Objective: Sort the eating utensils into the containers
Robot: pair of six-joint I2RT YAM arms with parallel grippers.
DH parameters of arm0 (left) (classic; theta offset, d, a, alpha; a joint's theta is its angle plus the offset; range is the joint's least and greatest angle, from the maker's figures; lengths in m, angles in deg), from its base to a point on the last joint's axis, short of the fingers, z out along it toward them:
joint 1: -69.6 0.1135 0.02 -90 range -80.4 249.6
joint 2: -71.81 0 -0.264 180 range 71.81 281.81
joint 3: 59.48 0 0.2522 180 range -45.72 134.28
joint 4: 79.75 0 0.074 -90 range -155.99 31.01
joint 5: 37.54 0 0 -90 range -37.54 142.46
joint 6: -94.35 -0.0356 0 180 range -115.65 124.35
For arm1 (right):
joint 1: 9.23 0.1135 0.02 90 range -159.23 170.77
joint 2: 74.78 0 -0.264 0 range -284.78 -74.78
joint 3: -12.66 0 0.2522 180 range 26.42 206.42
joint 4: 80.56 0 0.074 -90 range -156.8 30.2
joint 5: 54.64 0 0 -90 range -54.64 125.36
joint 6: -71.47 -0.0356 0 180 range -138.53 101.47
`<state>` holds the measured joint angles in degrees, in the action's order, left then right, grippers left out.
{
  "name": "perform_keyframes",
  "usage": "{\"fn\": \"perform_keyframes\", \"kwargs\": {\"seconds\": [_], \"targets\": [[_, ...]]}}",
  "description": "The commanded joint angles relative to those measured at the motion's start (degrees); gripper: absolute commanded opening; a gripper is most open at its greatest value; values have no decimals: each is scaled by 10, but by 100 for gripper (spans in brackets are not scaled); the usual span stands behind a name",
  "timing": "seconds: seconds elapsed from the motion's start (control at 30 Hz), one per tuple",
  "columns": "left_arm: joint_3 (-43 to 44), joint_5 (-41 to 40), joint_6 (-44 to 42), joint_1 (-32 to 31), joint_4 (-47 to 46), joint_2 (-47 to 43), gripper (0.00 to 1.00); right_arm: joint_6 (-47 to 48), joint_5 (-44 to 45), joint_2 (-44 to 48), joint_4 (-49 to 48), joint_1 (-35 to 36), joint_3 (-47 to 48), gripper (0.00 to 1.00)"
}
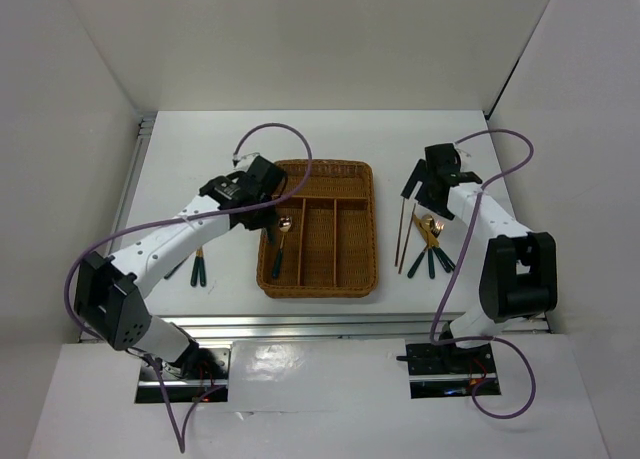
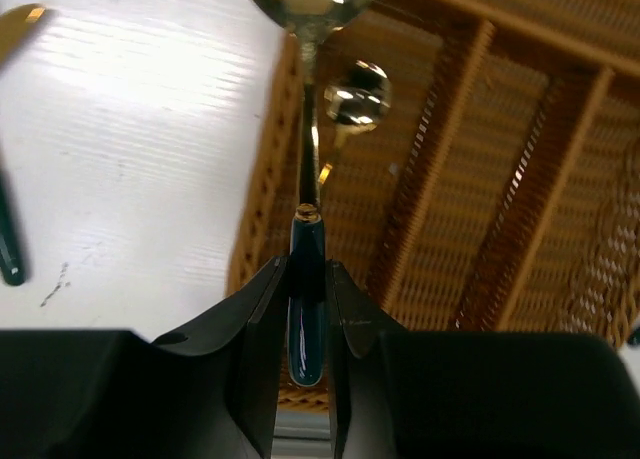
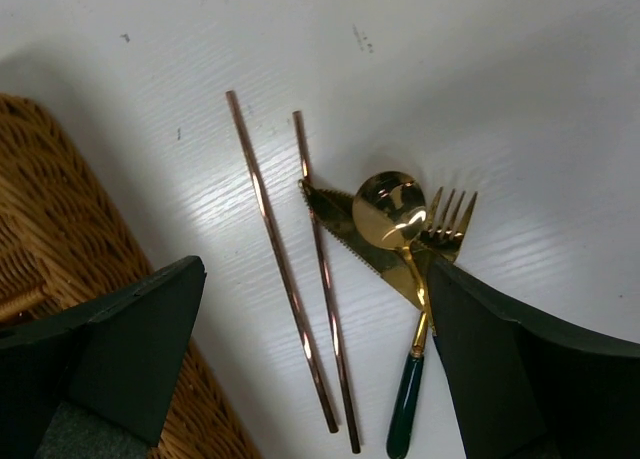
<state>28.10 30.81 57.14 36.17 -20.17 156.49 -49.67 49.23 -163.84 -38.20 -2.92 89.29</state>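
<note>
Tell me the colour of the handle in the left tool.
Spoon handle is dark teal; left wrist view shows it best.

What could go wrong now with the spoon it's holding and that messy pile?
1. The left fingers pinch the held spoon only by its handle, right above the rim of the tray. It might tip and land on the rim or outside.
2. Under the open right fingers, a knife, a loose spoon and a fork lie overlapped. Grabbing one could drag the others.
3. The chopsticks are thin and could slip.
</note>
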Motion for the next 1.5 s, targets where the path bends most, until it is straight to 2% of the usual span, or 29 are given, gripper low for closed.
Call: {"fn": "perform_keyframes", "kwargs": {"seconds": [0.0,0.27,0.3,0.5,0.6,0.77,0.9,0.93,0.97,1.07,1.13,1.23,1.3,1.47], "targets": [[6,49,-67,-14,-36,13,24,-10,18,20,8,-18,-4,100],[-55,136,-132,-26,-120,25,26,-16,29,54,13,-18,-27,100],[-62,142,-139,-26,-126,32,29,-16,29,54,13,-18,-27,100],[-62,147,-160,-26,-131,60,35,-21,24,64,18,-18,-43,100],[-68,147,-160,-26,-137,72,42,-21,13,77,18,-18,-57,100],[-36,118,-160,-26,-101,95,47,-21,7,83,23,-18,-79,100],[-22,105,-160,-26,-93,80,62,-21,-4,88,29,-18,-91,100],[-17,105,-160,-26,-93,73,74,-21,-4,88,29,-18,-91,100],[-11,105,-160,-26,-93,59,79,-21,-4,88,35,-18,-91,100],[9,124,-179,-9,-99,36,90,-21,2,93,41,-18,-96,100],[29,143,-189,14,-99,26,93,-21,-11,93,41,-18,-96,100],[49,157,-205,35,-99,12,95,-28,-16,93,56,-18,-102,95],[55,145,-217,35,-99,4,96,-33,-22,99,71,-18,-109,90],[18,95,-231,35,-148,-38,99,-61,-46,117,78,-18,-146,88]]}}
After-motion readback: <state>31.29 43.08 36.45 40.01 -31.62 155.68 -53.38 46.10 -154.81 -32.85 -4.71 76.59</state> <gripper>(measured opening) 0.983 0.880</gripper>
